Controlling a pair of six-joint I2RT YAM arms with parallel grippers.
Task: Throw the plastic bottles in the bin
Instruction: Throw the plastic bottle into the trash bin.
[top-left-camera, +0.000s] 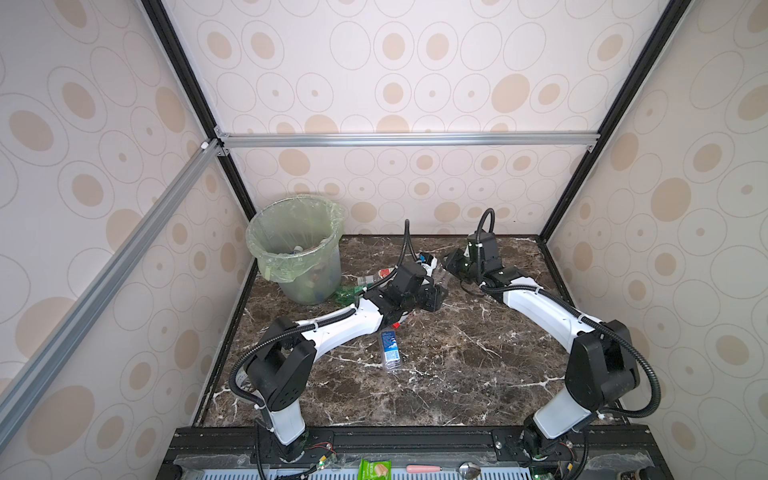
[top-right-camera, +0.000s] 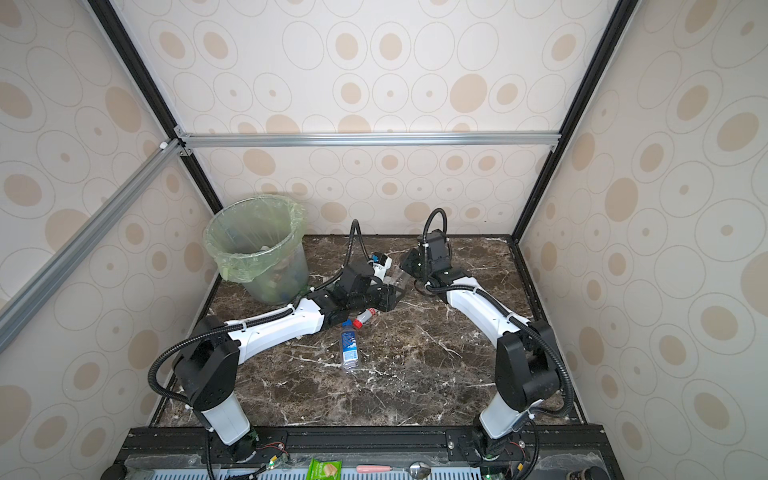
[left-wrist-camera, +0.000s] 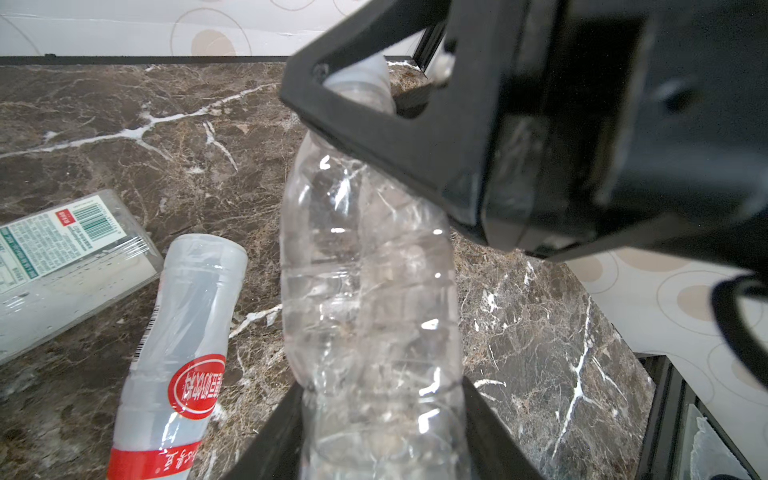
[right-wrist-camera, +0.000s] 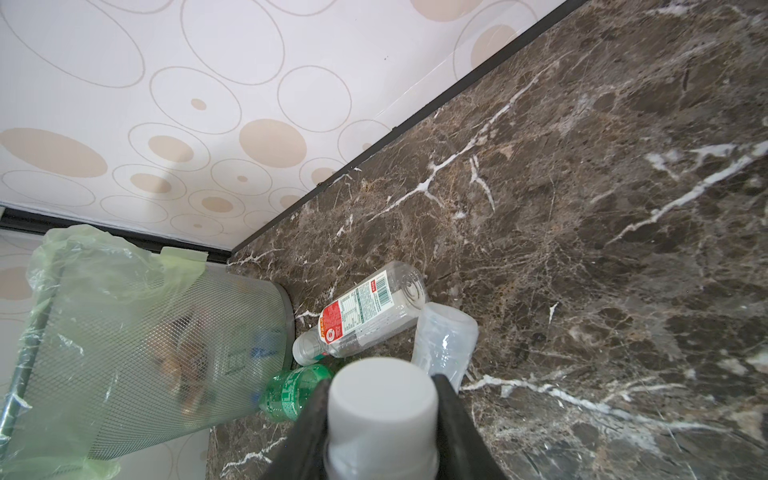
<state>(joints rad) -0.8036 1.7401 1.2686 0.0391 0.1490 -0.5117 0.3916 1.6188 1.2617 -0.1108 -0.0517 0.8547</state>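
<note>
**Two grippers, one crushed bottle**

The round, pale-green, bag-lined bin (top-left-camera: 266, 257) stands in the far left corner of the brown marble table (top-left-camera: 457, 374). Beside it, the left arm stretches low from its near base toward the middle. The left gripper (left-wrist-camera: 382, 386) has its fingers pressed against the base end of the clear crushed plastic bottle (left-wrist-camera: 365, 270), which spans the gap between the arms. The right arm reaches in with its elbow raised, and the right gripper (right-wrist-camera: 380, 390) is clamped on the bottle's neck under its white cap (right-wrist-camera: 382, 411).
</note>
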